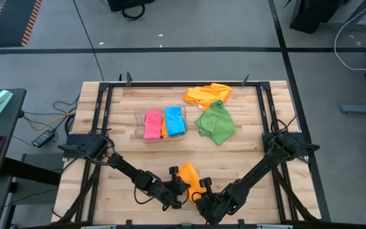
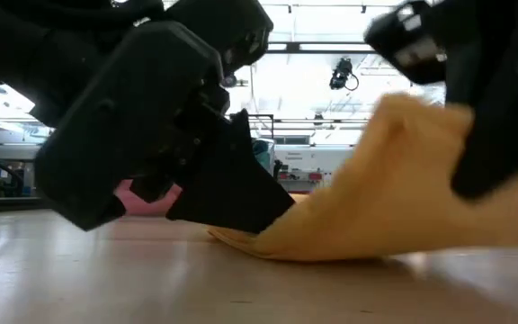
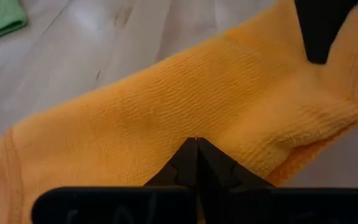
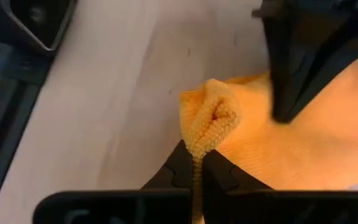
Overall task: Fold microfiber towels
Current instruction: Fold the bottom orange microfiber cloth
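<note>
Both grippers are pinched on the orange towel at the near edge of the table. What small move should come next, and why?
Probably bring the raised end over with the right gripper to fold the towel and let go, while the left stays low: the left gripper and right gripper are each shut on the orange towel, which lies smooth with one end raised.

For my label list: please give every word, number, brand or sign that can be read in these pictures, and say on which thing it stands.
None can be read.
The towels, the bin and the table show no writing.
The signs in the room behind, in the low view, are too blurred to read.
</note>
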{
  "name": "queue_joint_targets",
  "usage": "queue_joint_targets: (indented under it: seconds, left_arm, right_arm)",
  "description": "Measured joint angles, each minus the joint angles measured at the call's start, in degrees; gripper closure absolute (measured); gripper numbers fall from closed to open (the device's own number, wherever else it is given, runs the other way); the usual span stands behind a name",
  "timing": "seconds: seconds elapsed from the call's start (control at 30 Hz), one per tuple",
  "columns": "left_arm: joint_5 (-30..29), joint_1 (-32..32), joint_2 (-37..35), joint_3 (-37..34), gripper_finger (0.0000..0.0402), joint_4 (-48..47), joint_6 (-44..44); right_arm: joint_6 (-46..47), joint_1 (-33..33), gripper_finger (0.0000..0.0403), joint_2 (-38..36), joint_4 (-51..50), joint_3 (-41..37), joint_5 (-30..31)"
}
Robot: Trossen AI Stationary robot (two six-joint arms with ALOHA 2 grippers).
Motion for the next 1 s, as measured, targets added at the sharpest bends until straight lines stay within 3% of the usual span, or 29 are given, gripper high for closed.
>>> queue_joint_targets:
  seconds: [0.17, 0.57, 1.0]
  left_arm:
    - [0.0, -0.5, 0.0, 0.0, 0.0374, 1.3, 2.8]
    - [0.0, -1.2, 0.0, 0.0, 0.0386, 0.2, 5.0]
    - [0.0, -3.6, 0.0, 0.0, 0.0390, 0.3, 8.0]
  right_arm:
    - [-9.8, -1.4, 0.0394, -0.3, -0.2, 1.8, -3.9]
    - [-29.6, -8.7, 0.0395, -0.3, 0.5, 4.4, -18.6]
    - [-39.7, -13.0, 0.0362, -0.3, 0.9, 4.6, -19.5]
